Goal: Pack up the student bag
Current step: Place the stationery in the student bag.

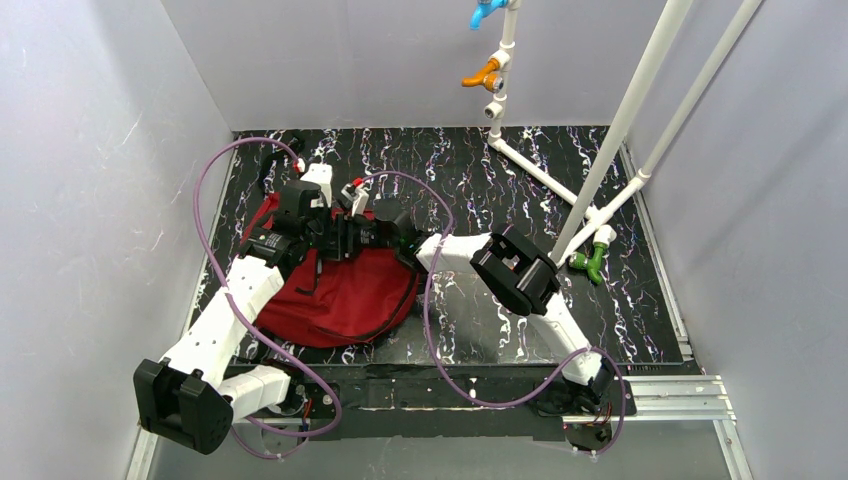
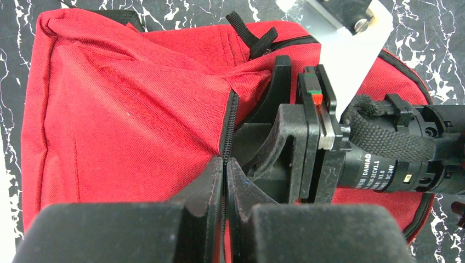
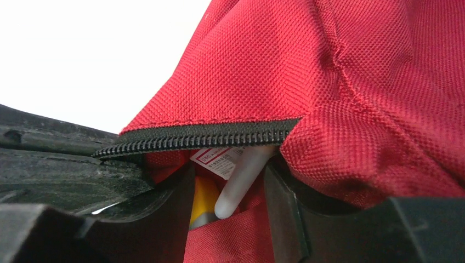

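The student bag (image 1: pixel 350 295) lies on the left part of the black marbled table, dark red with black trim. My left gripper (image 2: pixel 225 175) is shut on the black zip edge (image 2: pixel 229 126) of the student bag (image 2: pixel 126 109) and holds the mouth up. My right gripper (image 3: pixel 230 192) reaches into that opening under the zip (image 3: pixel 197 137), jaws apart. A white pen-like stick (image 3: pixel 241 178) stands loose between its fingers, beside a yellow item (image 3: pixel 204 205) and a white label (image 3: pixel 219 159). From above, both grippers (image 1: pixel 318 232) (image 1: pixel 375 228) meet at the bag's far edge.
A white pipe frame (image 1: pixel 600 140) rises from the back right of the table, with a green fitting (image 1: pixel 590 262), an orange valve (image 1: pixel 483 72) and a blue one (image 1: pixel 487 12). Grey walls close in three sides. Purple cables (image 1: pixel 205 190) loop over both arms.
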You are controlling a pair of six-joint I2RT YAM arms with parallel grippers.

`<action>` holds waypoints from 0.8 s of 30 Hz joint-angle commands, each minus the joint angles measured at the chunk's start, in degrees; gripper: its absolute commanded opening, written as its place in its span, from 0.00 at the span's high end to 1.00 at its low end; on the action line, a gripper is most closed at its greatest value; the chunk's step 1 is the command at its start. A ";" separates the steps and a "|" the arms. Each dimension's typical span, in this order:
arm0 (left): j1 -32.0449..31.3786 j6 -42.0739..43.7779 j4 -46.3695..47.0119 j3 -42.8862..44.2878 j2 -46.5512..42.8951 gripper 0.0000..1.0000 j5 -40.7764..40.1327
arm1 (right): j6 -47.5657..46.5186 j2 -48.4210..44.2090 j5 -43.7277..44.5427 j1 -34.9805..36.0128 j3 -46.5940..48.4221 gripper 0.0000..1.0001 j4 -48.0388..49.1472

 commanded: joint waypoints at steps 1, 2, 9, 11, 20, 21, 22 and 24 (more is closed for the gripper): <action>-0.63 -0.28 -0.17 0.96 -1.41 1.00 2.79 | -3.26 -1.78 0.14 0.37 0.53 0.38 -1.16; -0.60 -0.29 -0.21 0.94 -1.41 1.00 2.95 | -3.62 -2.74 0.78 0.29 -0.53 0.36 -1.38; -0.61 -0.28 -0.17 0.93 -1.34 1.00 3.04 | -3.77 -8.86 2.42 -1.14 -7.05 0.31 -3.59; -0.64 -0.30 -0.21 0.97 -1.45 1.00 3.11 | -3.26 -10.47 2.60 -1.46 -9.29 0.31 -2.79; -0.67 -0.21 -0.22 0.88 -1.52 1.00 2.81 | -9.62 -18.57 4.49 -1.78 -13.12 0.37 -12.89; -0.73 -0.25 -0.22 0.88 -1.49 1.00 2.88 | -12.06 -20.45 5.40 -1.89 -13.50 0.37 -16.71; -0.73 -0.20 -0.28 0.95 -1.44 1.00 2.96 | -14.78 -22.53 6.50 -2.03 -14.32 0.37 -20.54; -0.63 -0.25 -0.30 1.01 -1.41 1.00 3.06 | -20.93 -27.16 9.71 -2.49 -16.01 0.37 -30.08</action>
